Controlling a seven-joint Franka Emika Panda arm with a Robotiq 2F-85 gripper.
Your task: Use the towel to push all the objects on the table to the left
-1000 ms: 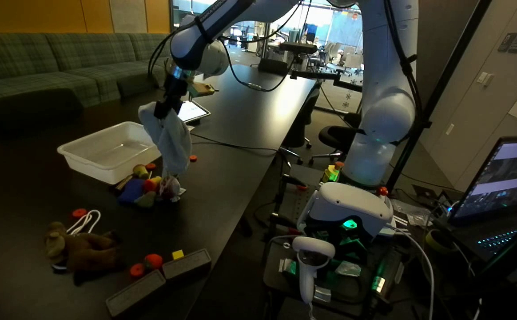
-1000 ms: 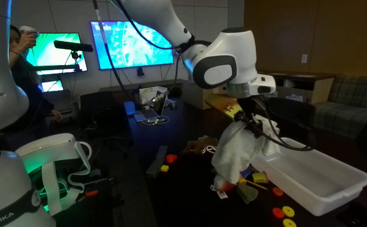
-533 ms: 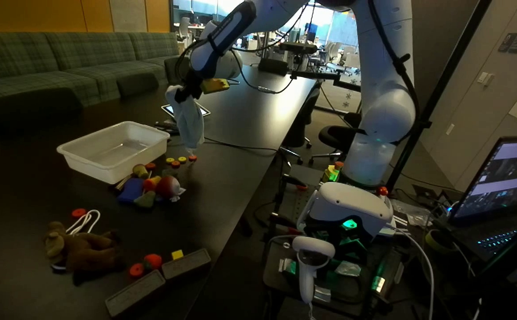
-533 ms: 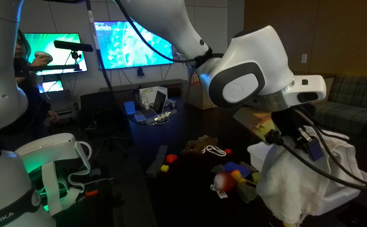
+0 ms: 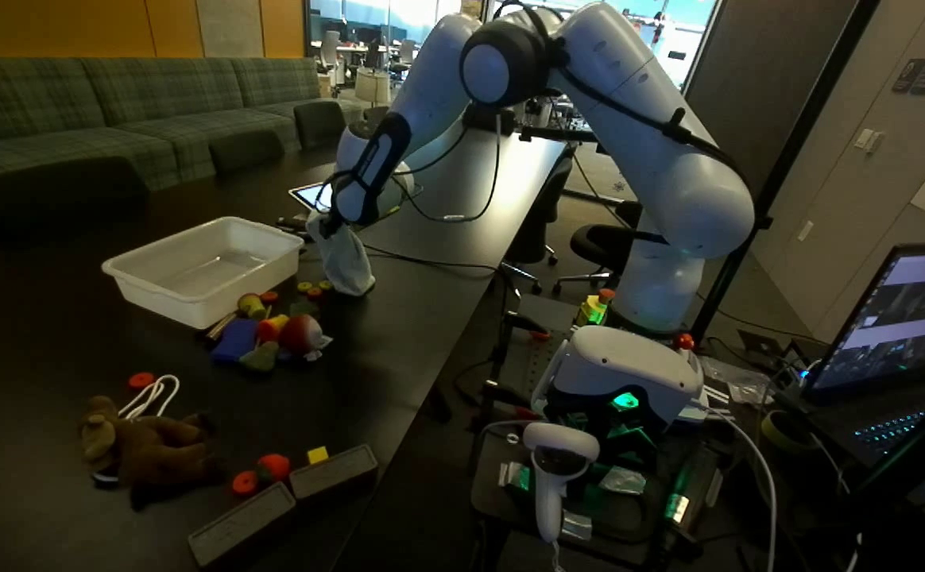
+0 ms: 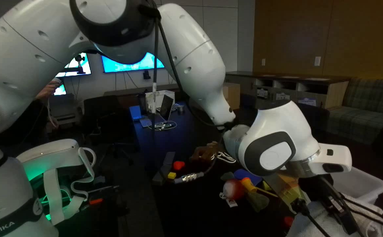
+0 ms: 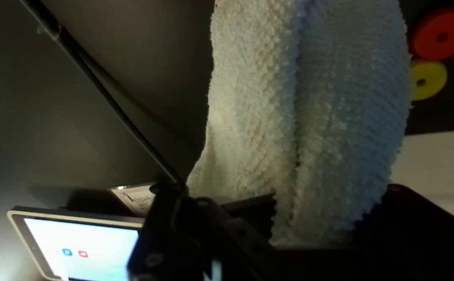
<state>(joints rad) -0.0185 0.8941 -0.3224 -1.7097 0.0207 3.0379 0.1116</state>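
My gripper [image 5: 330, 226] is shut on a white towel [image 5: 343, 258], which hangs with its lower end at or close to the table. The towel also fills the middle of the wrist view [image 7: 309, 117]. In an exterior view the towel [image 6: 313, 220] is cut off at the bottom edge. A red disc [image 7: 443, 34] and a yellow disc [image 7: 429, 80] lie beside it. A red-and-white ball [image 5: 301, 334], a blue object [image 5: 236, 340] and small toys form a cluster by the tub. A brown plush toy [image 5: 152, 449], yellow cube [image 5: 318, 455] and grey blocks [image 5: 334, 473] lie farther off.
A white tub [image 5: 192, 300] stands beside the cluster. A lit tablet [image 5: 309, 195] lies beyond the gripper and shows in the wrist view [image 7: 78, 249]. A black cable [image 5: 423, 260] runs across the table. The table's edge [image 5: 431, 369] runs along the robot's side.
The gripper carried the towel off the ball cluster to beside the discs, then lowered it. The ball is uncovered. The towel now hides one red disc. The toys look unmoved.
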